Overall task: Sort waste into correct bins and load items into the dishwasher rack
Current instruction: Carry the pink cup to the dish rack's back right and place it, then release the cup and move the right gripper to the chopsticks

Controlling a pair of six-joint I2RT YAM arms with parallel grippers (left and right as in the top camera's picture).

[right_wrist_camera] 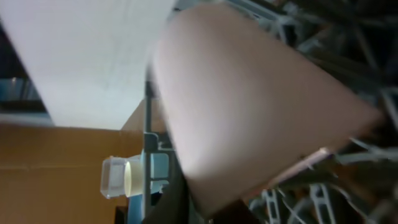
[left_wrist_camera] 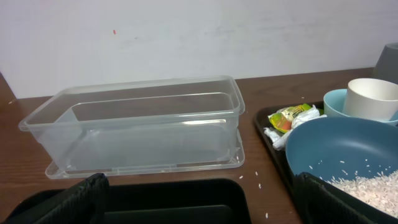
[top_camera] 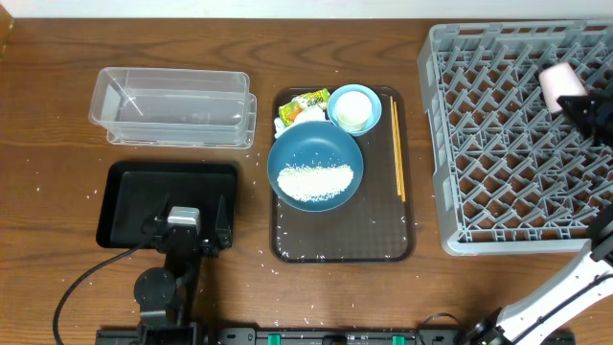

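My left gripper [top_camera: 190, 225] is open and empty over the black tray [top_camera: 129, 196], which also shows in the left wrist view [left_wrist_camera: 174, 199]. The clear tub [top_camera: 172, 107] stands behind it. The dark-blue dish [top_camera: 316, 144] holds a heap of rice [top_camera: 314, 180]. The light-blue bowl [top_camera: 336, 100] holds the cream-white cup [top_camera: 354, 110]. The yellow-green wrapper [top_camera: 305, 102] with white paper lies beside them. My right gripper [top_camera: 575, 102] is shut on the pink cup [top_camera: 558, 81], tilted over the grey rack [top_camera: 498, 144]. The cup fills the right wrist view [right_wrist_camera: 249, 106].
The dish, bowl and wrapper sit on a brown serving tray [top_camera: 383, 240] with a pair of wooden chopsticks [top_camera: 397, 149] along its right side. Loose rice grains lie scattered on the tray and the wooden table round it.
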